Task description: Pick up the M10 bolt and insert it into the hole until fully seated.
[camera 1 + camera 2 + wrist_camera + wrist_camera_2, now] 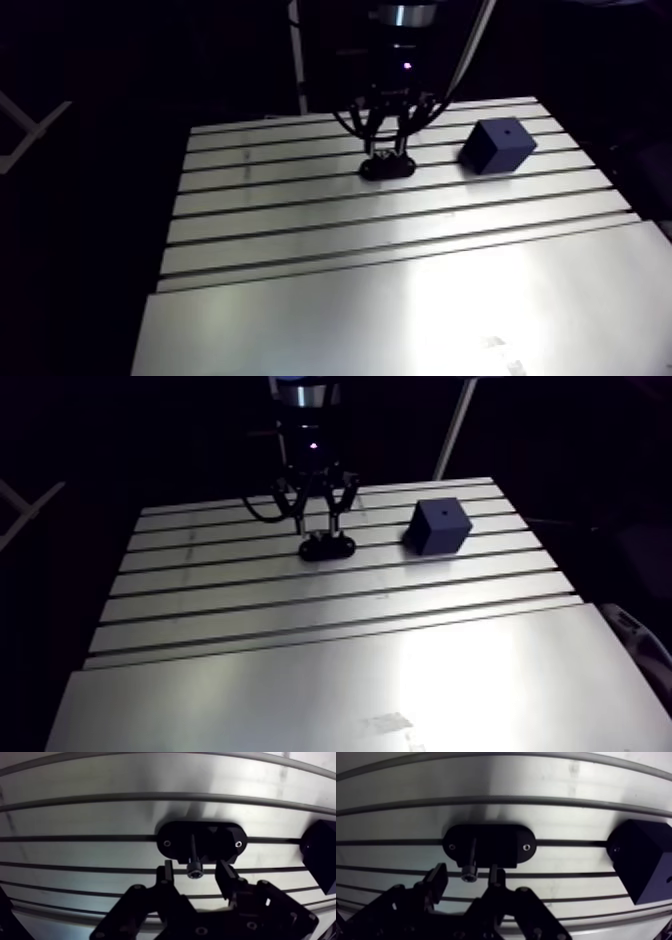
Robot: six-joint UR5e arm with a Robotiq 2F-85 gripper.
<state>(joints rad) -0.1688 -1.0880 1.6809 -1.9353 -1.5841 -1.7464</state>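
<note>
Black oval holder (220, 842), screwed to the slotted aluminium table (300, 220), keeps the M10 bolt (194, 859) standing head-up in its central socket, likely so it can be taken from above. The gripper (196, 873) straddles the bolt head, fingers apart and grasping nothing. Apart from the holder stands the dark cube block (497, 145), its top hole (506, 130) empty.

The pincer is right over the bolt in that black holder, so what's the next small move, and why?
Probably close the pincer on the M10 bolt. Its fingers stand open either side of the bolt's head with gaps showing, and the bolt sits in the black holder, not yet gripped. The lift toward the dark cube comes after.
</note>
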